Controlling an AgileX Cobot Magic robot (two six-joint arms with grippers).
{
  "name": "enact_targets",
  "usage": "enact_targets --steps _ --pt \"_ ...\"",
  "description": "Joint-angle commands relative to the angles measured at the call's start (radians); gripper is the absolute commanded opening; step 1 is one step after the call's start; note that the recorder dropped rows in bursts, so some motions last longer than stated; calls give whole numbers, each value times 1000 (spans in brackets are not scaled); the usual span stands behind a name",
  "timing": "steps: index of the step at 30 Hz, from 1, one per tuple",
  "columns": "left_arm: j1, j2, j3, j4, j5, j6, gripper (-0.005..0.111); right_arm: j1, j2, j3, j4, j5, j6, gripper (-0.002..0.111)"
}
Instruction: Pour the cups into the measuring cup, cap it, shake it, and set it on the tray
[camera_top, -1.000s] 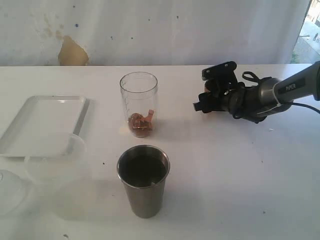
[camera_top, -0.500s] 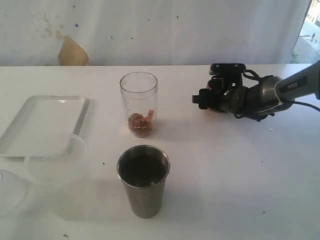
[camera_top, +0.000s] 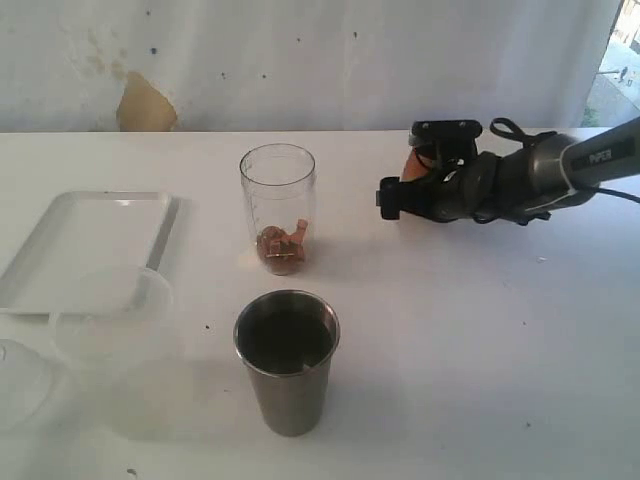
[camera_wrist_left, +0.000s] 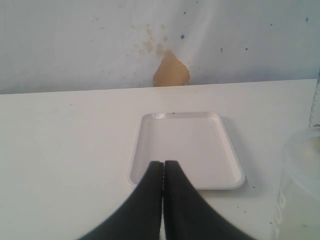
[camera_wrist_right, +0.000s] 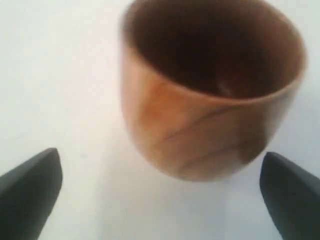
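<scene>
Brown wooden cup sits on bench, R of measuring cup, betw. wide-open R claw tips, untouched; L claw shut; prob. light, stiff, glossy-slick, so pinch mid-belly firmly.

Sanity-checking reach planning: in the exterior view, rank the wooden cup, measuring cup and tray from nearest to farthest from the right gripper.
1. The wooden cup: between the open jaws of the right gripper, at the right of the view.
2. The measuring cup: mid-table, to the gripper's left in the view.
3. The tray: far left of the table.
</scene>
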Motion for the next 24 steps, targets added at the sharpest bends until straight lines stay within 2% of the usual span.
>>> enact_targets --steps 1,12,14,18,22,24 --pt "-2 -3 5 2 2 -2 1 0 -50 4 -7 66 -3 105" --pt "-2 -3 5 2 2 -2 1 0 -143 4 -7 285 -97 105" --pt "-2 -3 5 2 2 -2 1 0 -193 4 -7 368 -97 105" --pt "-2 -3 5 2 2 -2 1 0 -296 4 -1 573 -123 105" --pt "-2 -3 5 2 2 -2 1 6 -352 4 55 943 -115 105" --pt "-2 -3 5 2 2 -2 1 6 -352 4 90 1041 -115 105"
